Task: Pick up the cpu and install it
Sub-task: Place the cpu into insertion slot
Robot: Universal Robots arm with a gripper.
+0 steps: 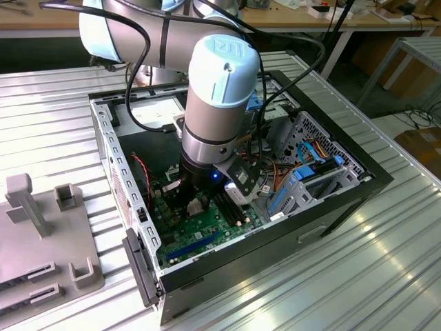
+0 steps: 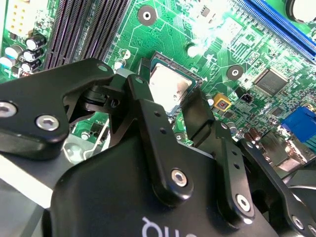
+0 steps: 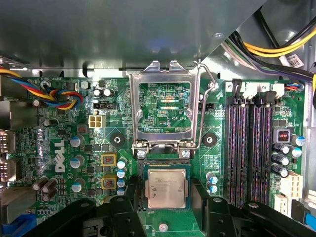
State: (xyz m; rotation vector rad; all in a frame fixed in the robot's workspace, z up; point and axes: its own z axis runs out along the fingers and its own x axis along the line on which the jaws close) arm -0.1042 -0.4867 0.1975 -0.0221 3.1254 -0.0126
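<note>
Cpu (image 3: 166, 188): flanked by the gripper (image 3: 165, 190), jaws spread. It is judged light, stiff, fragile; opposite edges are to be held.

Small square cpu (image 3: 167, 188), shiny silver-grey top up, flat in the motherboard socket (image 3: 143, 170)

And here's the table (image 1: 372, 276), ribbed silver metal, slats running right across the scene. Sitting on it, the open black case (image 1: 275, 241), laid on its side with its insides facing up. Over at the exterior view's left, near the case, a grey fixture plate (image 1: 27, 265) with short upright posts lies flat on the slats.
</note>
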